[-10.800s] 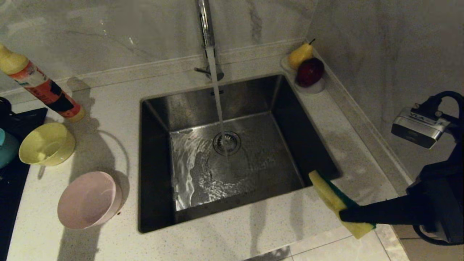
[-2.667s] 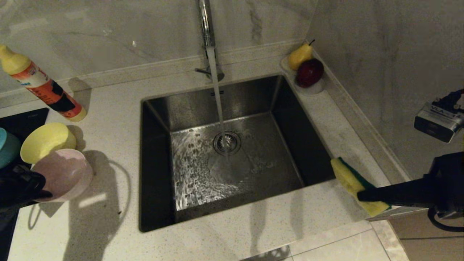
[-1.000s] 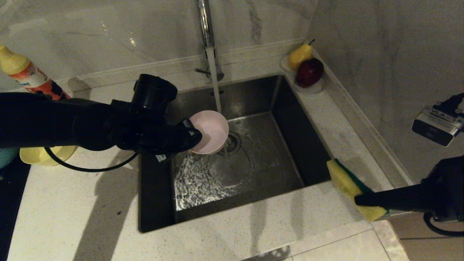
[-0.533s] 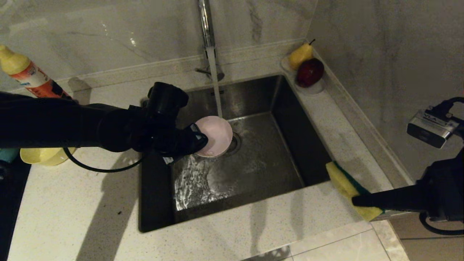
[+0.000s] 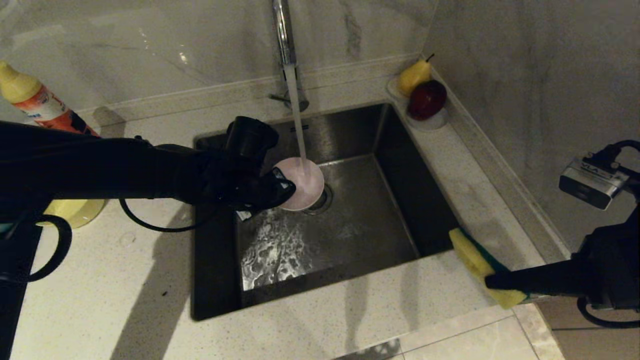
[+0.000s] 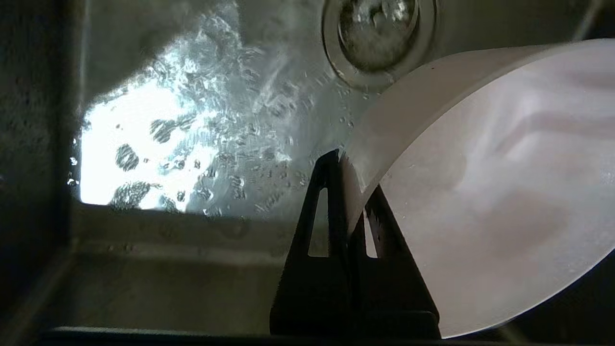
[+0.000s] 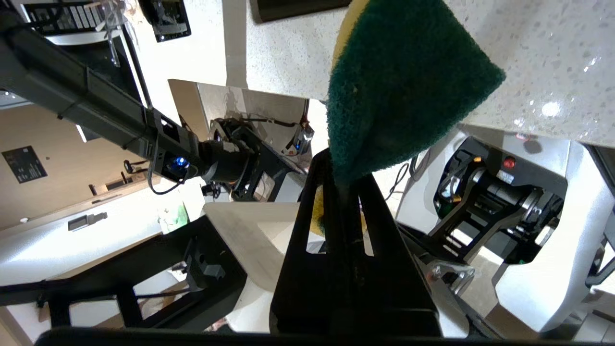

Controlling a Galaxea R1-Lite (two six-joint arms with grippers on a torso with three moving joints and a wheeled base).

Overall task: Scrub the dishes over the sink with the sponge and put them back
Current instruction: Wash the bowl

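Clamped on the rim of the pale pink bowl (image 5: 301, 183), the left gripper (image 5: 282, 189) was seen reaching out over the sink (image 5: 410, 200) from the left side of the head view, its two black fingers (image 6: 326, 202) pressed together with the thin bowl wall pinched between them. That bowl was held above the basin, close to the round drain strainer (image 6: 379, 33), and was tilted so that its smooth, pale inside was turned toward the stream of water (image 5: 298, 125) falling from the chrome tap (image 5: 282, 30); the stream was met at the bowl's upper edge. Its plastic was shown as plain and round, with a soft sheen and no pattern. Water was spread in bright rippled patches across the steel floor of the basin. At the right front corner of the sink, the sponge (image 5: 475, 265) was gripped by the right gripper (image 5: 492, 282), whose fingers were closed on one end of it; the yellow foam body was shown in the head view and the dark green scouring face (image 7: 403, 81) in the right wrist view, held just above the speckled counter (image 5: 310, 330). A pale yellow bowl (image 5: 75, 212) was left on the counter at the left, partly hidden behind the left arm. An orange-labelled bottle (image 5: 37, 105) was stood near the wall, and a pear (image 5: 414, 76) and a dark red fruit (image 5: 427, 100) were placed in the back right corner.
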